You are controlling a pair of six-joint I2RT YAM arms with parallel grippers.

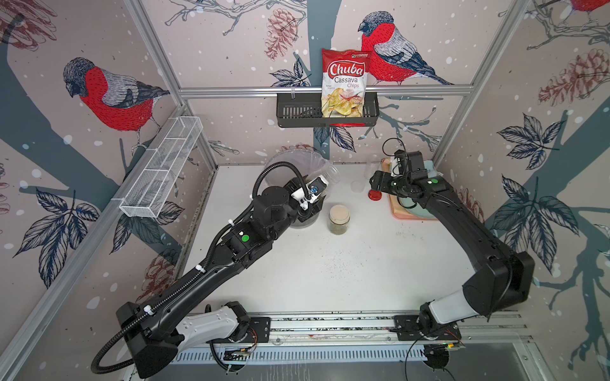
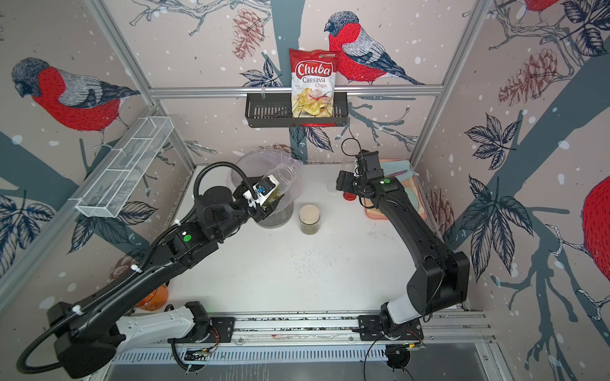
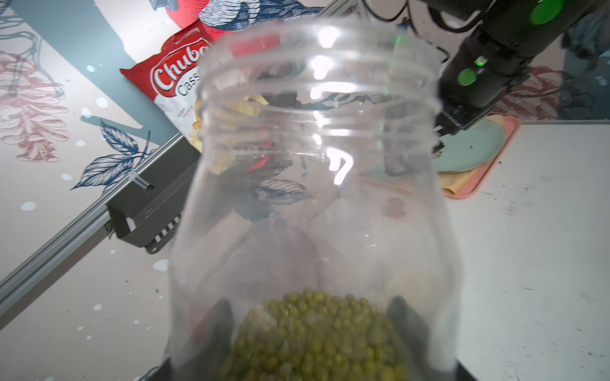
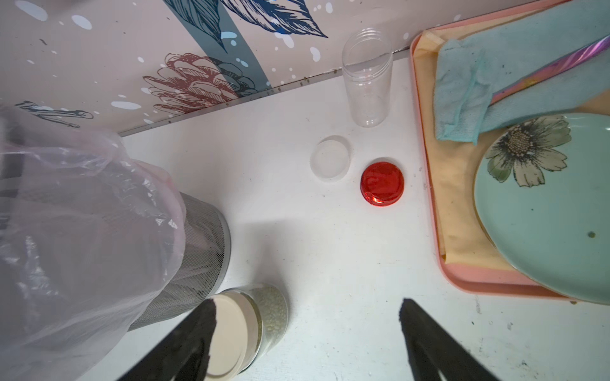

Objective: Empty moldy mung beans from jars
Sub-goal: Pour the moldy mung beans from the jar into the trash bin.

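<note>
While the left gripper (image 3: 312,333) pinches its bottom, the lidless jar (image 2: 285,174) tilts from near-left to far-right, mouth pointing far-right; the left arm (image 2: 158,264) stretches far.

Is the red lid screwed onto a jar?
No, the red lid lies by itself on the white tabletop, beside a clear lid.

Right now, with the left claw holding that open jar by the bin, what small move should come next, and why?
Probably tip the open jar mouth-down over the lined bin. The left gripper is shut on it, its lid is off, and the mung beans sit at its closed end, inside the grip, so nothing can pour yet.
</note>
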